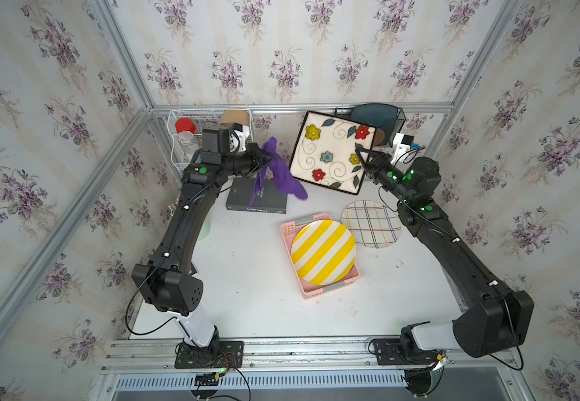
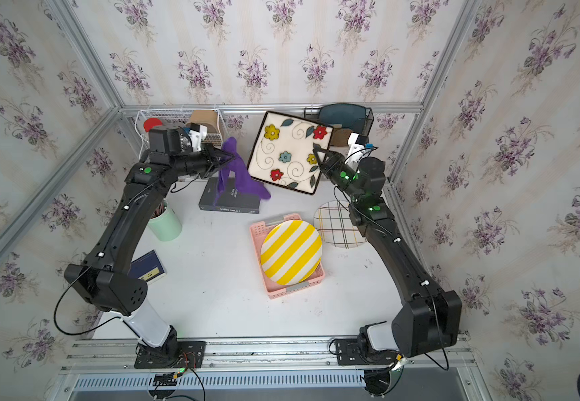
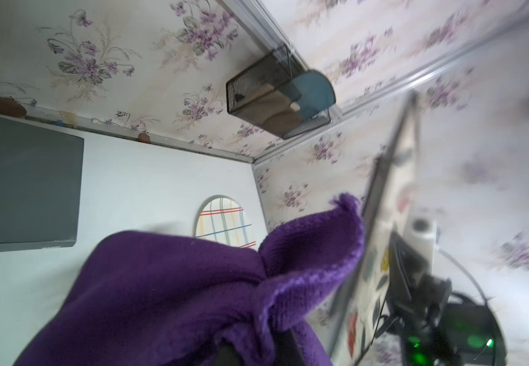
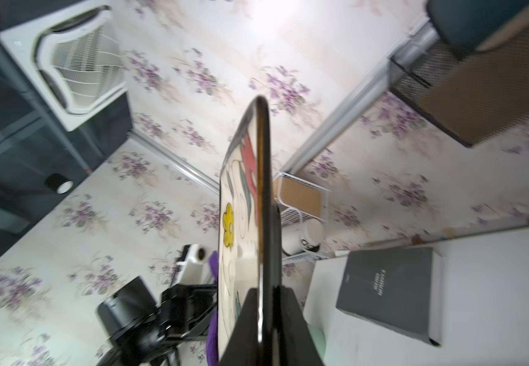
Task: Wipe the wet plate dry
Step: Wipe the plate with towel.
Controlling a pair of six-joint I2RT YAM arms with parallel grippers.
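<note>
Because the square plate (image 1: 330, 152) is glazed ceramic, I judge it stiff, fairly heavy, slick where wet, and quick to chip if dropped. The right tool (image 1: 360, 152) is pressed together on the plate's dark rim, midway along one edge. It holds the plate in the air, tilted, with the flowered face turned up. The right wrist view shows that rim edge-on between the fingers (image 4: 241, 326). So narrow a hold on so wide a plate would probably twist under sideways pressure, so wiping looks safest when light and close to the held edge.

The left tool (image 1: 263, 159) is pinching a purple cloth (image 1: 283, 175), soft, light and knitted, which hangs limp from it. The cloth lies just beside the plate's far edge, opposite the right tool, and I cannot tell whether they touch. Gathered at one bunch, most of the cloth dangles rather than padding the tool.

Below both tools is the white counter (image 1: 247, 277), hard and scuffed, which would not cushion a fall. A dark book (image 1: 257, 200) lies under the left tool. Farther out, a yellow-striped plate (image 1: 323, 251) rests on a pink basket (image 1: 320, 293), with a plaid plate (image 1: 372, 224) flat beside it. Beyond the tools, a white wire basket (image 1: 191, 114) and a black mesh holder (image 1: 394, 119) hang on the back rail. Flowered walls close in, leaving little room to swing.
</note>
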